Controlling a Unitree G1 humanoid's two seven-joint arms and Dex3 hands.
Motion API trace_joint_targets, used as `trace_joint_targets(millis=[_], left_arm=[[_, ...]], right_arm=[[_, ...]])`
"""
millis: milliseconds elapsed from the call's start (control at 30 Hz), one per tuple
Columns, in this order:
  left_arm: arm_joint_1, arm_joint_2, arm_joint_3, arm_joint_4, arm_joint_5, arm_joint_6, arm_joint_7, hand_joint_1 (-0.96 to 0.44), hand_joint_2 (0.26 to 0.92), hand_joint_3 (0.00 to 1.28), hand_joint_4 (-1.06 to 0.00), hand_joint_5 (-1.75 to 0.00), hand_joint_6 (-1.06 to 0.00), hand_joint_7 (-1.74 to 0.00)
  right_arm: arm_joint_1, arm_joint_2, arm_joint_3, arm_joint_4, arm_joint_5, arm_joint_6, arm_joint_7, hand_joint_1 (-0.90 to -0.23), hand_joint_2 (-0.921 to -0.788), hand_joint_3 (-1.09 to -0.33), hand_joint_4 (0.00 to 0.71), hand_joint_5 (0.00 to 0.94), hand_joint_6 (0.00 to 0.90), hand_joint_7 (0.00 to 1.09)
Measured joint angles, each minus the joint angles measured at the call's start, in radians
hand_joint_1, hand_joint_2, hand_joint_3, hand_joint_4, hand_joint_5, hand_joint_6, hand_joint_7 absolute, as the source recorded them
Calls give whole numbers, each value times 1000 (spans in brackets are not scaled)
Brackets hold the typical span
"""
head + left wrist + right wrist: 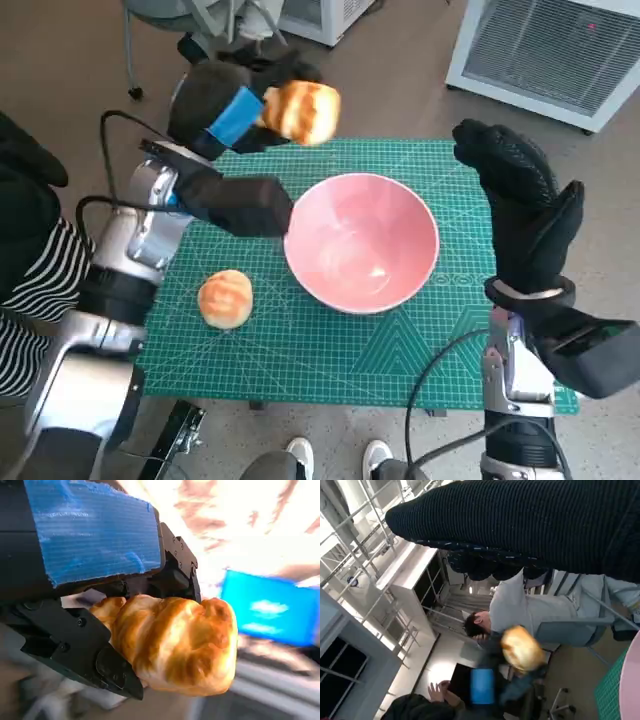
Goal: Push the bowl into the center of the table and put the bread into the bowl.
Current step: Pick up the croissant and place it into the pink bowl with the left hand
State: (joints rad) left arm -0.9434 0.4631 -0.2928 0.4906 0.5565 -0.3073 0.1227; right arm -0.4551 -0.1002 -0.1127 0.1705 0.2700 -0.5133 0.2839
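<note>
We find the left hand (pixel 232 112) raised above the desk's (pixel 330 350) far left edge, fingers clamped on a bread roll (pixel 300 112). The pink bowl (pixel 362 242) sits mid-desk. A second roll (pixel 225 298) lies beside it. The right hand (pixel 520 205) hovers, fingers apart, holding nothing.

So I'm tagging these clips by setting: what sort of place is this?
Probably a lab or workshop rather than a home. A green cutting mat covers the small table, white equipment cabinets stand on the floor behind it, and the right wrist view shows metal racking and a seated person.
</note>
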Motion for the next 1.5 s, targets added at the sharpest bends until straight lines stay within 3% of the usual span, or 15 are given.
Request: trace_joint_targets(millis=[133,333,800,867,900,967,1000,1067,1267,1500], left_arm=[[50,-19,-7,-118,-22,18,-107,2,898,9,-837,-966,-703,-1120],[88,-65,-34,-130,-28,18,-195,1,908,9,-819,-998,-676,-1134],[87,-140,-117,42,0,-46,-251,0,916,45,-752,-1180,-634,-1078],[83,-148,-126,77,7,-52,-253,0,919,76,-724,-1208,-585,-1124],[80,-152,-129,92,8,-52,-257,-10,895,74,-646,-1067,-529,-1024],[74,-157,-137,115,8,-40,-295,-20,841,47,-467,-500,-432,-558],[71,-158,-140,117,8,-24,-331,-19,822,33,-371,-320,-389,-373],[68,-157,-146,115,7,13,-402,-19,800,19,-256,-164,-331,-202],[65,-140,-151,62,2,112,-587,-106,750,6,-72,-20,-223,-24],[67,-104,-117,-25,-24,118,-623,-194,727,0,-34,-4,-214,-10]], right_arm=[[4,1,0,0,0,0,0,-711,-921,-694,177,1,134,359],[8,3,1,-3,0,0,0,-710,-921,-694,177,1,133,360],[26,4,0,-21,-1,0,-2,-701,-921,-694,176,0,131,364],[30,4,0,-23,-1,1,-2,-702,-921,-694,175,0,130,365],[31,4,0,-24,-1,1,-2,-702,-921,-694,174,0,131,365],[33,4,0,-29,-1,3,-3,-702,-921,-693,173,0,131,366],[34,4,0,-32,-1,3,-3,-702,-921,-693,172,0,131,366],[35,4,0,-37,-1,3,-3,-702,-921,-692,170,0,131,367],[42,4,0,-46,-2,3,-5,-702,-921,-694,159,0,124,366],[43,4,0,-46,-3,3,-10,-702,-921,-697,156,0,121,367]])
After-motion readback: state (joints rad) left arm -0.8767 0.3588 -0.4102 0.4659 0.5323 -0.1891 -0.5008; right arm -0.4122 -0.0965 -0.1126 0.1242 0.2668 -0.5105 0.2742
